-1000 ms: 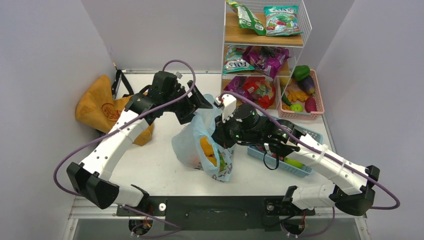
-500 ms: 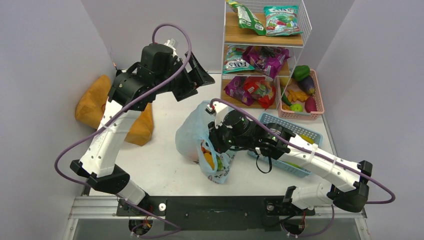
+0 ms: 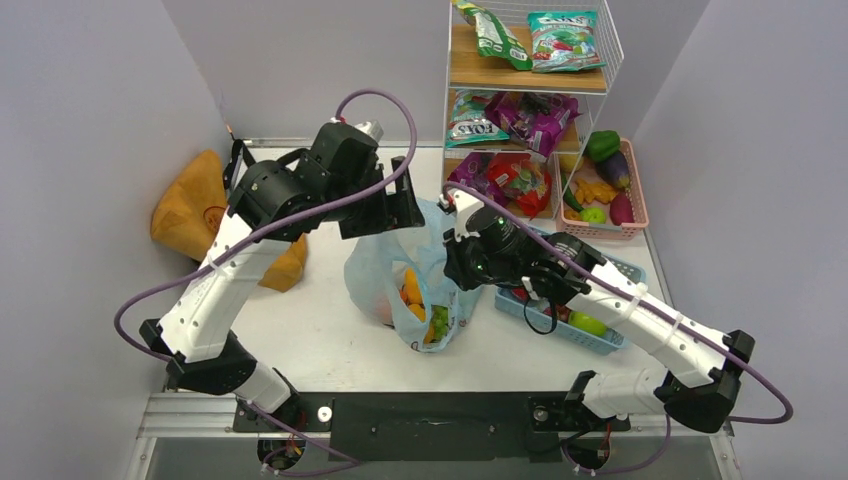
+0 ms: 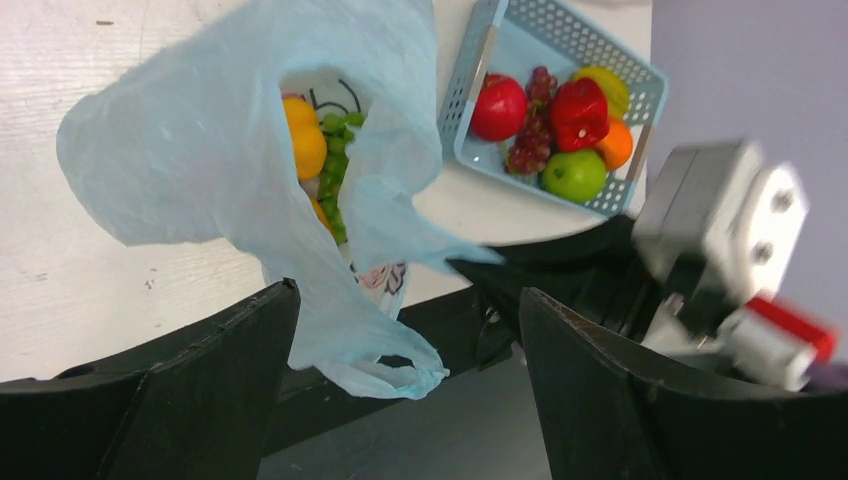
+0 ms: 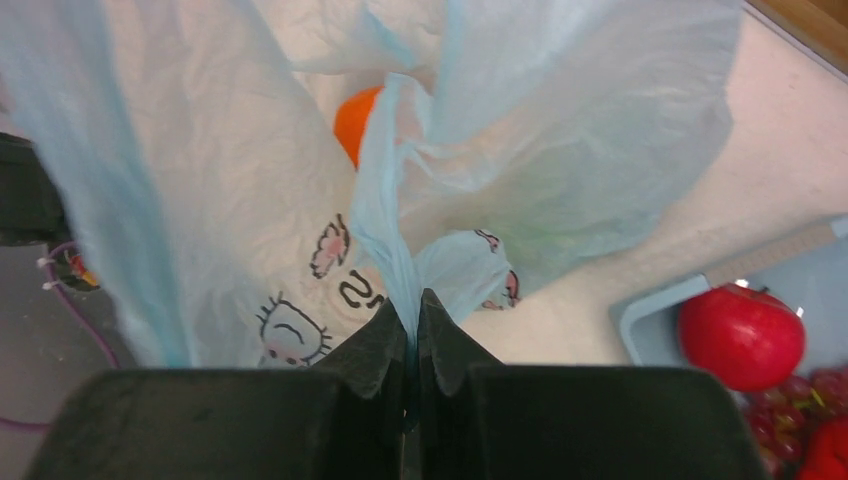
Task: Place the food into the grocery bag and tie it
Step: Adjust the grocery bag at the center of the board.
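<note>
The light blue grocery bag [image 3: 385,270] stands mid-table with its mouth open, showing an orange-yellow pepper [image 3: 410,290] and green grapes [image 3: 437,322] inside. My left gripper [image 3: 395,205] hovers over the bag's far rim, open. In the left wrist view one loop handle [image 4: 385,365] hangs loose between the wide fingers of that gripper [image 4: 408,300], above the pepper [image 4: 305,140] and grapes [image 4: 335,170]. My right gripper [image 5: 415,300] is shut on a pinched strip of the bag [image 5: 560,150], at the bag's right side [image 3: 455,265].
A blue basket [image 3: 610,265] holding an apple, grapes and other fruit sits right of the bag, under my right arm. A pink basket [image 3: 640,205] of vegetables and a wire shelf [image 3: 612,45] of snack packets stand at the back right. A tan tote [image 3: 190,205] lies at the left.
My left arm lifted up and back, then came down again over the bag's far rim, staying open. The right gripper kept its hold and shifted slightly right, and the bag moved with it.
</note>
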Robot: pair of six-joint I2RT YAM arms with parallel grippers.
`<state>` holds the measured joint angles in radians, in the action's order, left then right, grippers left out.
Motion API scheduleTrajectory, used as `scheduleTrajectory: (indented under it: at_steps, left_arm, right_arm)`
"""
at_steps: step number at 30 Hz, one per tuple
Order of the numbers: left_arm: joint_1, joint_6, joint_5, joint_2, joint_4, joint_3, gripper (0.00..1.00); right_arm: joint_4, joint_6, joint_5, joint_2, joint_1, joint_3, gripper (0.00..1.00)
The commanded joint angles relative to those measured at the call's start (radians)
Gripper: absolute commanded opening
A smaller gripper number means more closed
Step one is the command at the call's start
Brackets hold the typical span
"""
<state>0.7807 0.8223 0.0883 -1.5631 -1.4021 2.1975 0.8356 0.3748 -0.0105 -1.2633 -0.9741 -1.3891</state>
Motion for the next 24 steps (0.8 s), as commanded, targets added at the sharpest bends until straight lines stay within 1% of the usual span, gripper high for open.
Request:
scheduleTrajectory:
  at_steps: [1,4,6,12,15,18,21,24]
  left_arm:
    - [0.078,-0.058,-0.006,0.11,0.032,-0.071,0.79]
    - [0.151,-0.058,-0.002,0.152,0.032,-0.128,0.79]
    - [0.196,-0.05,0.0,0.187,0.051,-0.197,0.79]
    - [0.318,0.013,0.018,0.255,0.112,-0.336,0.78]
    - [0.351,0.083,0.041,0.272,0.14,-0.397,0.75]
    - [0.373,0.157,0.051,0.31,0.235,-0.505,0.71]
    - [0.393,0.204,0.067,0.339,0.317,-0.61,0.69]
    - [0.4,0.243,0.093,0.362,0.379,-0.668,0.68]
  right_arm:
    - [0.076,-0.027,0.056,0.077,0.05,0.011,0.0]
    - [0.098,-0.043,0.054,0.107,0.067,0.039,0.0]
    - [0.11,-0.051,0.047,0.119,0.068,0.062,0.0]
    - [0.116,-0.041,0.05,0.125,0.068,0.086,0.0]
    - [0.111,-0.034,0.051,0.126,0.067,0.082,0.0]
    - [0.104,-0.03,0.055,0.124,0.068,0.082,0.0]
    - [0.097,-0.026,0.054,0.122,0.068,0.081,0.0]
    - [0.091,-0.021,0.051,0.123,0.068,0.078,0.0]
